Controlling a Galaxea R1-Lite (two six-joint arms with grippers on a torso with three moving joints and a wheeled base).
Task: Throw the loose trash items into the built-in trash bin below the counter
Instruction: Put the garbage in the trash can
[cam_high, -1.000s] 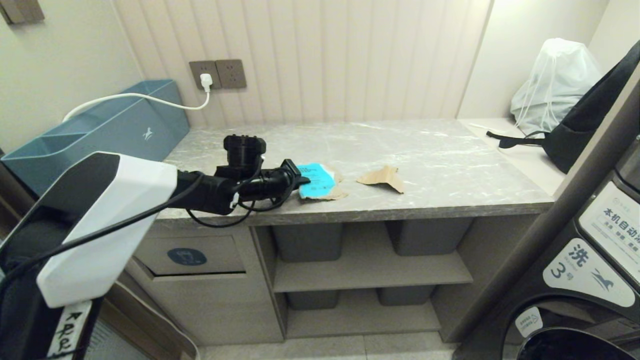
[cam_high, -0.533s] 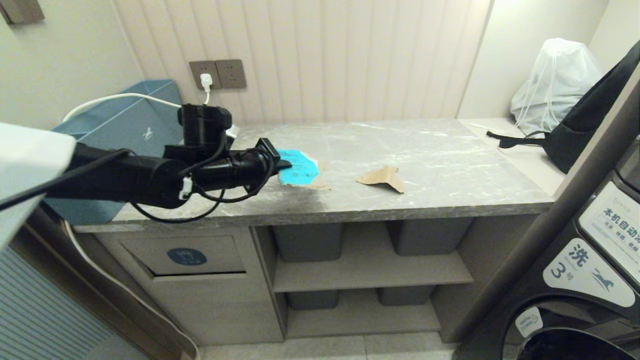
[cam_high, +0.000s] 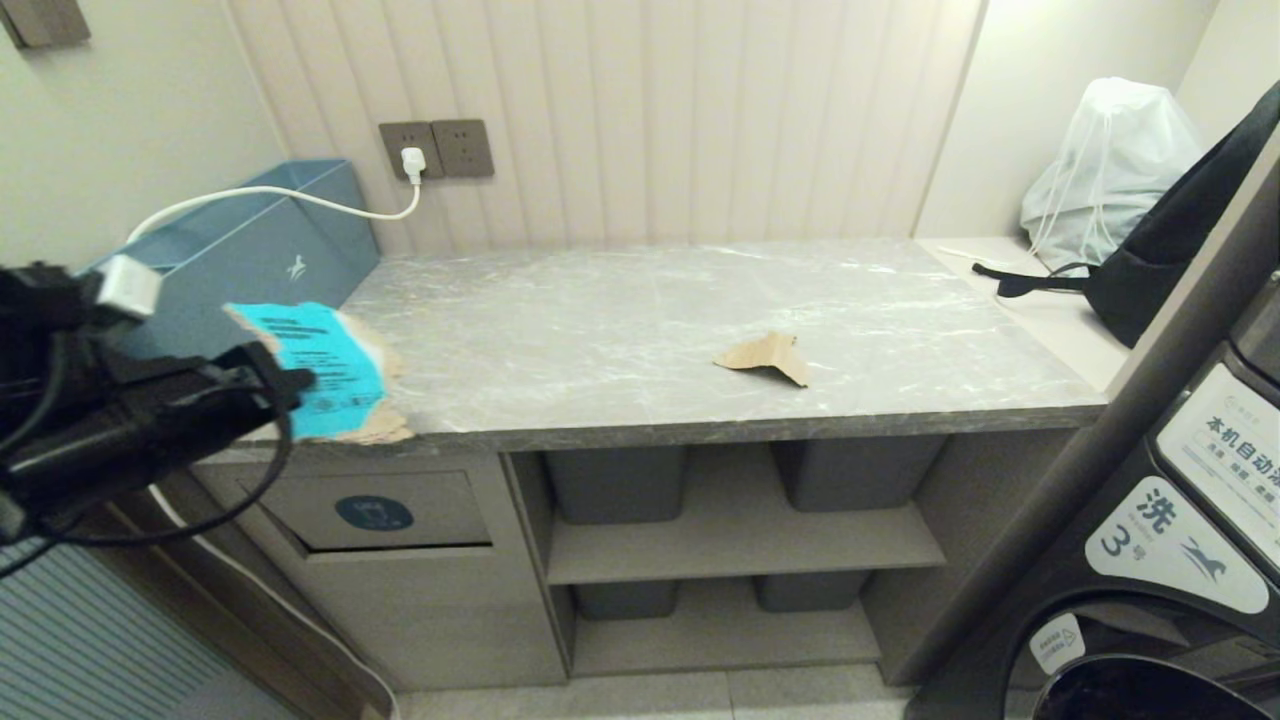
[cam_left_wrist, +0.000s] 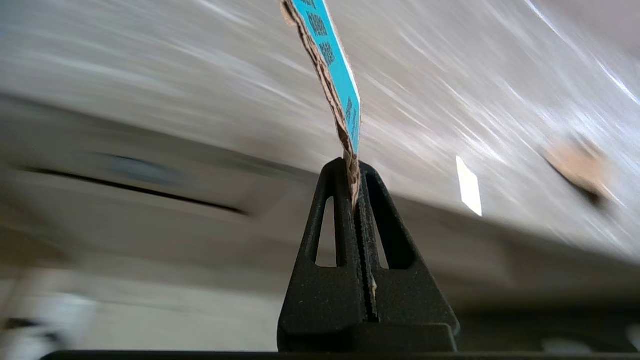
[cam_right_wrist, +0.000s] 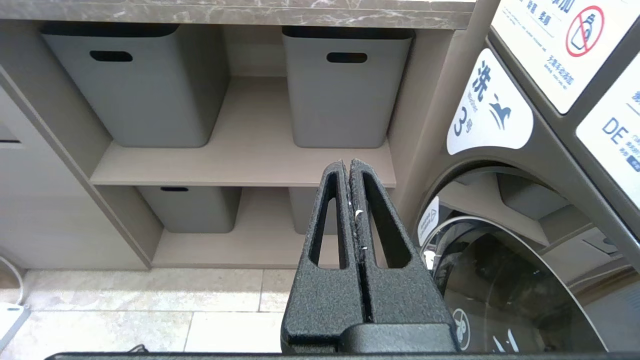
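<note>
Two cardboard scraps show. One, the cyan scrap (cam_high: 322, 368), is pinched by its edge in the left gripper (cam_high: 290, 382), whose fingers (cam_left_wrist: 334, 200) are clamped tight on it w/ no gap; in the left wrist view the scrap (cam_left_wrist: 334, 75) stands up out of the fingertips, cyan face to one side, torn brown edge to the other. In the head view this gripper is at the left, in front of the counter's (cam_high: 640, 300) front-left corner, w/ the scrap overlapping the counter's front edge in the picture; whether it touches the stone can't be told. Directly below that corner is the bin (cam_high: 372, 513), a beige cabinet front w/ a rectangular flap & dark blue oval sticker; flap looks closed. The tan scrap (cam_high: 765, 355) lies creased on the counter, right of centre & nearer the front edge, well apart from the cyan one. A teal box (cam_high: 270, 250) sits at the counter's back-left corner, w/ a white cable (cam_high: 300, 198) running over it to a wall socket. Grey tubs (cam_high: 615, 480) stand on shelves under the counter, right of the bin. The right gripper (cam_right_wrist: 348, 170) is seen only in its own wrist view, fingers pressed together & holding nothing, pointing toward the tubs (cam_right_wrist: 345, 85), w/ a washer (cam_right_wrist: 500, 280) beside it.
</note>
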